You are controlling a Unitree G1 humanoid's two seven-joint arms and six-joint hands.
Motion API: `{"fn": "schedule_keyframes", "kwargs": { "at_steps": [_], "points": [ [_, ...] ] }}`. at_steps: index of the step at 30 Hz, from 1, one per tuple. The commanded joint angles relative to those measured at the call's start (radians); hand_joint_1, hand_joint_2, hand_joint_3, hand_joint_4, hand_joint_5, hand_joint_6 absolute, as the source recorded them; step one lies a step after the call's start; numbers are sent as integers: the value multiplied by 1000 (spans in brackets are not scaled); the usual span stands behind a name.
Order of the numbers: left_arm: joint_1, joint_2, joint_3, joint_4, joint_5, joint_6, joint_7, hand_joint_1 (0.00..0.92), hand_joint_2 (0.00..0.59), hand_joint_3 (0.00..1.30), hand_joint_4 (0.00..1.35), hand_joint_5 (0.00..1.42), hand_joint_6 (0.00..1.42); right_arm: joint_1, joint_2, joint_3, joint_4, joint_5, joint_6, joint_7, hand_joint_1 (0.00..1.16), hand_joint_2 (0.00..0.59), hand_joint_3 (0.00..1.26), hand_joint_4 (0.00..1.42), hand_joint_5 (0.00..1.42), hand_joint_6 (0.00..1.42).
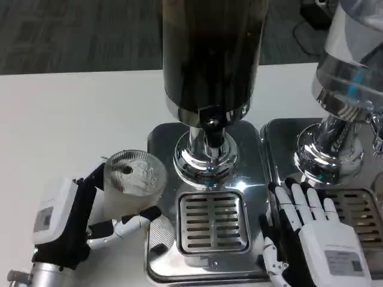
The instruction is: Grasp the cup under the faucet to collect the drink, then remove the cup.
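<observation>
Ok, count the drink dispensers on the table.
2. The dark dispenser stands at centre behind the slotted drip tray; the clear dispenser stands at the right edge, partly cut off. More could lie beyond the frame.

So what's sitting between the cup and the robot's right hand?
In the head view, the slotted drip grate on the dispenser's chrome base lies between the cup and the right hand.

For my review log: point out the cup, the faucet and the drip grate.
cup (135, 179), head view, on its ribbed side wall
faucet (210, 122), head view, on the black spout
drip grate (213, 221), head view, on its slotted middle
</observation>
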Motion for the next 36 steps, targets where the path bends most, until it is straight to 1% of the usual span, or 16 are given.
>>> {"fn": "schedule_keyframes", "kwargs": {
  "at_steps": [1, 9, 16, 19, 25, 32, 36],
  "points": [
    [-34, -6, -21, -35, 20, -37, 25, 507, 150, 358, 451, 696, 645, 10, -7, -4, -25, 5, 4, 0, 0, 550, 82, 0, 0, 0],
    [-76, -28, -38, -37, 40, -48, 23, 501, 151, 358, 451, 696, 648, 25, -2, -11, -39, 3, 16, -8, 0, 550, 82, 0, 0, 0],
    [-153, -80, -94, 4, 55, -46, -6, 491, 152, 358, 451, 696, 650, 40, -1, -23, -56, 1, 25, -13, 0, 550, 82, 0, 0, 0],
    [-166, -88, -118, 16, 63, -47, -12, 488, 152, 358, 451, 696, 647, 41, 1, -27, -59, 1, 27, -13, 0, 550, 82, 0, 0, 0],
    [-176, -101, -147, 43, 73, -47, -15, 483, 152, 358, 451, 696, 642, 41, 4, -25, -63, 4, 23, -10, 0, 550, 82, 0, 0, 0],
    [-222, -151, -176, 97, 81, -23, -6, 481, 152, 358, 451, 691, 640, 50, 8, -24, -74, 3, 30, -7, 0, 550, 84, 0, 0, 0],
    [-246, -171, -197, 122, 90, -9, 4, 477, 149, 358, 451, 689, 640, 58, 11, -24, -86, -3, 39, -6, 0, 550, 85, 0, 0, 0]
  ]
}}
